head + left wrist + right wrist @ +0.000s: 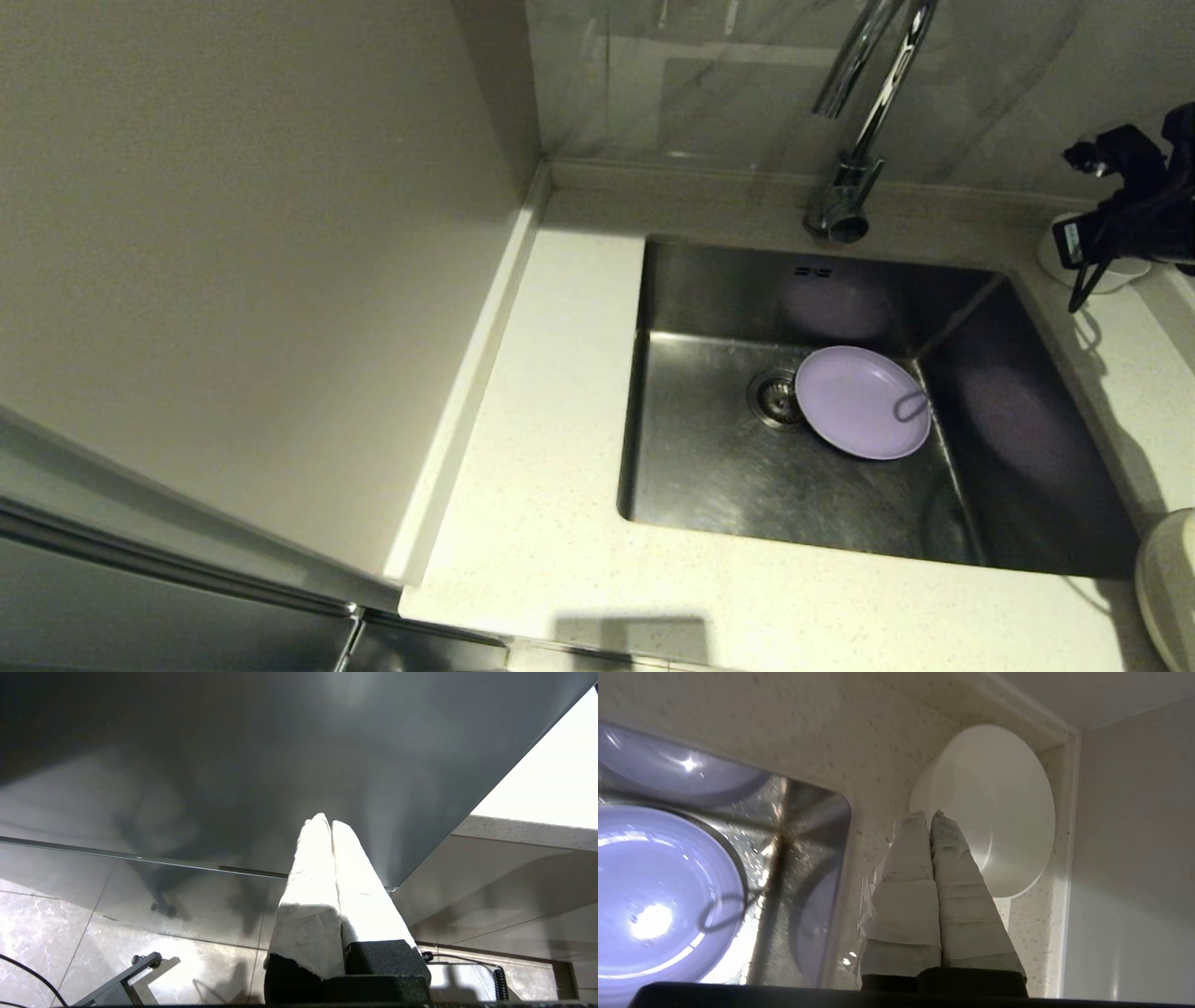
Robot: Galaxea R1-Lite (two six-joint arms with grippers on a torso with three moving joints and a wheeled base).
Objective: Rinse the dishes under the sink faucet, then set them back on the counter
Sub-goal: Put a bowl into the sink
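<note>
- Lavender plate (864, 401) lies flat on the floor of the stainless sink (719, 467), toward the basin's right wall, its left rim just beside the round strainer drain (773, 398).
- We note the chrome faucet (854, 140) rising from the counter (532, 485) behind the basin; only the head view shows it.
- A white bowl (994, 807) sits in the counter's back right corner. The right wrist view shows it whole; in the head view we find it largely hidden behind the arm.
- A cream plate (1172, 588) shows at the head view's right edge, on the counter near the sink's front right corner.
- The right gripper (931, 816) hangs over the counter strip between sink and bowl, its wrapped fingers pressed together and holding nothing.
- The left gripper (327, 823) appears in its own wrist view alone, parked low beside a grey panel, fingers closed and empty.
</note>
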